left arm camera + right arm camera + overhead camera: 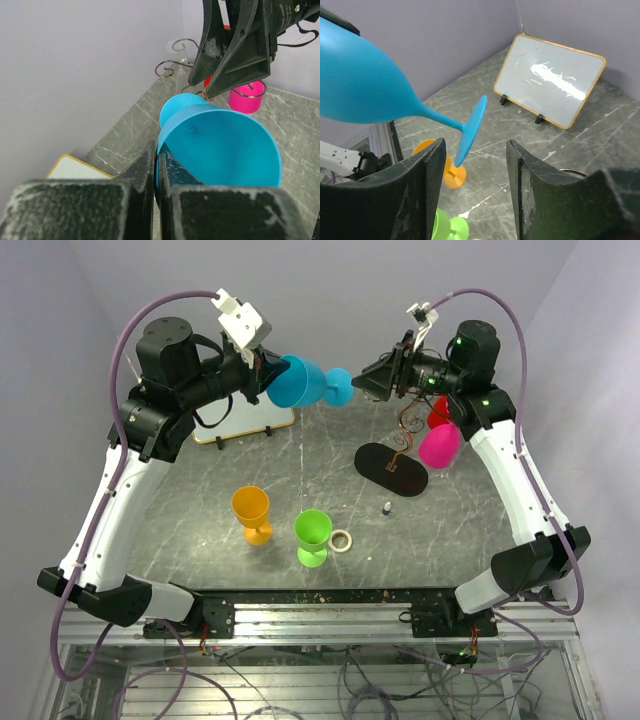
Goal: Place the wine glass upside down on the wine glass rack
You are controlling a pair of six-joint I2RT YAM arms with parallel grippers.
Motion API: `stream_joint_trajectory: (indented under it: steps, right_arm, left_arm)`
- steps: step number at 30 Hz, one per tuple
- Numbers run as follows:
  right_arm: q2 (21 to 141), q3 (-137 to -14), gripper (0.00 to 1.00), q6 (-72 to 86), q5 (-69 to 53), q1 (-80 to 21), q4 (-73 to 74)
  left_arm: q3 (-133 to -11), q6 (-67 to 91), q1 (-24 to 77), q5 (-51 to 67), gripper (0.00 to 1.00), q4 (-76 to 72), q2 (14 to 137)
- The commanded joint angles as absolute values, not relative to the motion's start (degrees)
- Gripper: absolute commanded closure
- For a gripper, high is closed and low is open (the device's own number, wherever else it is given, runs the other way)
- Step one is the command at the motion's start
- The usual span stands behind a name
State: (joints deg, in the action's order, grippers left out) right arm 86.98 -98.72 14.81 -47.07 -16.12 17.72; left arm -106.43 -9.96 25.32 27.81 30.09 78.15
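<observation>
— Where is the glass?
— The blue wine glass (300, 382) lies sideways in the air. The left claw (268, 375) is clamped on its rim, one finger inside the bowl and one outside. Its foot points away from that claw, toward the right claw (368, 380).
— And that one?
— Its fingers are spread. The edge of the foot sits just ahead of the gap, nearer one finger (427, 200); I cannot tell if they touch.
— The rack?
— The wine glass rack (390, 468) stands beneath the right claw. A pink glass (438, 445) hangs there rim-down, with a red glass (438, 412) behind it.
— Room to move?
— There is bare tabletop (320, 455) under the held glass, between the whiteboard (245, 420) and the rack's base. The back wall (330, 280) is close behind both claws. The orange goblet (251, 512) and green goblet (313, 536) stand well apart from them, toward the near edge.
</observation>
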Motion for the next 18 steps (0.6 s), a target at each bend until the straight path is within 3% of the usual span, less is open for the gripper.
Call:
stream_joint_trajectory:
  steps: [1,18]
  right_arm:
    - [87.97,-97.89,0.51,16.65,-47.31,-17.91,14.88]
    - [90.14,-92.47,0.67,27.25,-52.38,-19.28,5.18]
  left_arm:
    - [-107.91,-11.82,24.92,29.66,0.93,27.93,78.41]
    - [-107.37,-16.99,24.96,30.64,0.93,29.19,78.05]
